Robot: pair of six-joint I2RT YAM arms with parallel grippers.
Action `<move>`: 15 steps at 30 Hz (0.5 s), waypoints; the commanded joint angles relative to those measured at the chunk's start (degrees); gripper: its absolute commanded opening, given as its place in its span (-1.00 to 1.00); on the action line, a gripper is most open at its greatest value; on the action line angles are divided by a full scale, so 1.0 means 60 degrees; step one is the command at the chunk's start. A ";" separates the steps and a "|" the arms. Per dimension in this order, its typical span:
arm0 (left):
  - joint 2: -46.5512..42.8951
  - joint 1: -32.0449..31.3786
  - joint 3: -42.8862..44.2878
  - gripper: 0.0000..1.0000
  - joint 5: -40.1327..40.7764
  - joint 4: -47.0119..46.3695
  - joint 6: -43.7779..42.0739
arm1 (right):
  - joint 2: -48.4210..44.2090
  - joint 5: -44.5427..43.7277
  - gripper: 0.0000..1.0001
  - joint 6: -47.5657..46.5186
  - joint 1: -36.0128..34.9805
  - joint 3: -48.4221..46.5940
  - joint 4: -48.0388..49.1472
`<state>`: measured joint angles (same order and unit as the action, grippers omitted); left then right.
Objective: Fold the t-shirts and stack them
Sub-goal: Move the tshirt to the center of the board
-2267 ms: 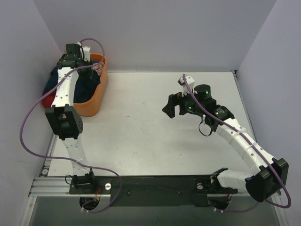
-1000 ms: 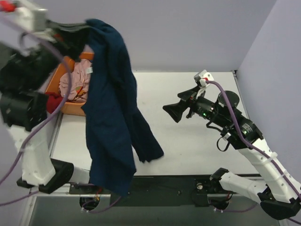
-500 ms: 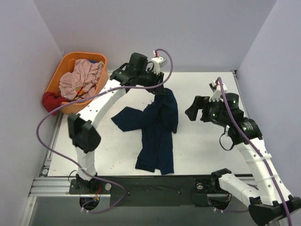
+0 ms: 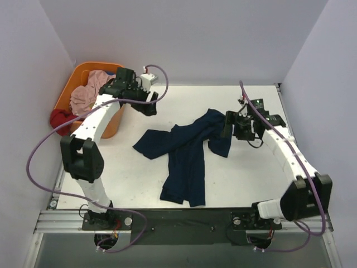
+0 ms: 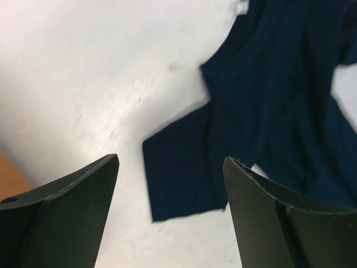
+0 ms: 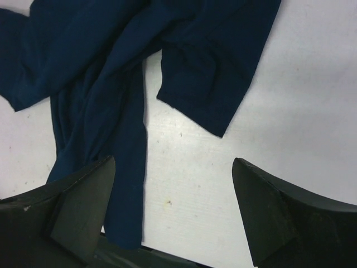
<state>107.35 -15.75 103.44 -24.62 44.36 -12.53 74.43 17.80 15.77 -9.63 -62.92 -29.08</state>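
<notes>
A navy t-shirt lies crumpled on the white table, a sleeve reaching left and the body trailing toward the front edge. It also shows in the left wrist view and the right wrist view. My left gripper is open and empty above the table, left of and behind the shirt. My right gripper is open and empty well above the shirt's right edge. More shirts, pink and red, sit in and beside the orange basket.
The orange basket stands at the far left corner against the wall. Grey walls close the table on the left, back and right. The black rail runs along the front edge.
My left gripper lifted the navy shirt out of the basket, swung it over the table and let go. It has drawn back toward the basket. My right gripper moved down toward the shirt's right edge but is still well above it.
</notes>
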 commanded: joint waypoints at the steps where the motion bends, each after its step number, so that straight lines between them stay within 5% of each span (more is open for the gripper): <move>1: -0.1001 -0.0231 -0.2174 0.71 0.0720 0.0106 -0.3004 | 0.1987 -0.0388 0.58 -0.0284 0.0226 -0.1143 -0.0017; 7: -0.1764 -0.1416 -0.4915 0.78 0.1670 -0.1544 -0.4602 | 0.4960 -0.1472 0.57 -0.0562 0.0652 -0.3311 -0.0148; 15: -0.0666 -0.2003 -0.5228 0.82 0.1539 -0.2001 -0.4385 | 0.7411 -0.0770 0.41 -0.0841 0.0784 -0.4616 -0.0456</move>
<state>101.38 -27.18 71.07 -14.90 38.02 -37.32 115.48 11.90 12.08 -4.62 -88.16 -28.12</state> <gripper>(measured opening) 0.909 0.721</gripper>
